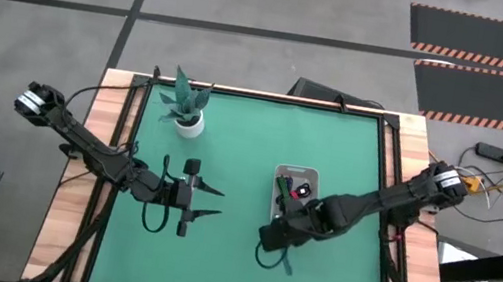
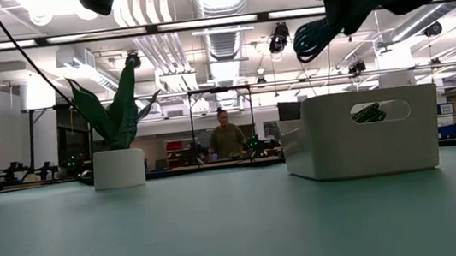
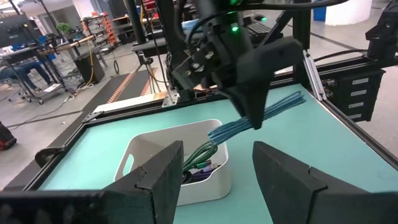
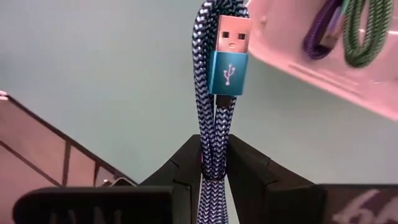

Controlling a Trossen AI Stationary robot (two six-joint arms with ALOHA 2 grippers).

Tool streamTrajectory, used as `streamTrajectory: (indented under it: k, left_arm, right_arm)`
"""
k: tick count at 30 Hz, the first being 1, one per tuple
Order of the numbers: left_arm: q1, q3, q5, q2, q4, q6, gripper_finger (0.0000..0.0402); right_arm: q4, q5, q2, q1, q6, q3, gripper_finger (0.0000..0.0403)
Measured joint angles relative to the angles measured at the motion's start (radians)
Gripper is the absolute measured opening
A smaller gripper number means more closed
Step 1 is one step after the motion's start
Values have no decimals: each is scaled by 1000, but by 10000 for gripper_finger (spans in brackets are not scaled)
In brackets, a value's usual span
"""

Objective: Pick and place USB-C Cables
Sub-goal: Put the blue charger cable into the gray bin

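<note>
The white tray [image 1: 278,178] stands right of the table's middle. The black-and-red cable [image 1: 300,190] lies in it. The dark green cable [image 3: 200,154] and the navy cable [image 3: 198,175] lie in it too, and the green one shows through the handle slot [image 2: 369,113]. My right gripper [image 1: 275,238] is just near of the tray, shut on the teal cable bundle [image 1: 285,262], which hangs high above the table [image 2: 321,35]. My left gripper [image 1: 219,204] hovers open left of the tray, pointing at it. My right gripper [image 4: 213,149] pinches the teal braided bundle between its two fingers, several strands together, a short way below the teal plug [image 4: 229,68]. The fingers [image 3: 252,115] come slanting down from above and lie across the bundle. It is lifted clear of the table, its ends sticking out on both sides [image 3: 283,102].
A potted plant [image 1: 190,111] stands at the table's far left in a white pot [image 2: 119,168]. Dark rails frame the green mat [image 1: 230,279], which lies bare toward the near edge. A person [image 2: 227,137] stands in the room behind.
</note>
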State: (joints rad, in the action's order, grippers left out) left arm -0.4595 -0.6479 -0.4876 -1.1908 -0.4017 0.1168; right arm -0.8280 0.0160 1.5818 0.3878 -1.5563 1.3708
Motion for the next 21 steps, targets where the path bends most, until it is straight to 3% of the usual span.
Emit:
streamTrajectory:
  k: [21]
  left_arm:
    - [0,0,0,0,0,0,179]
  right_arm:
    - [-161,70,0,-264,330,0,58]
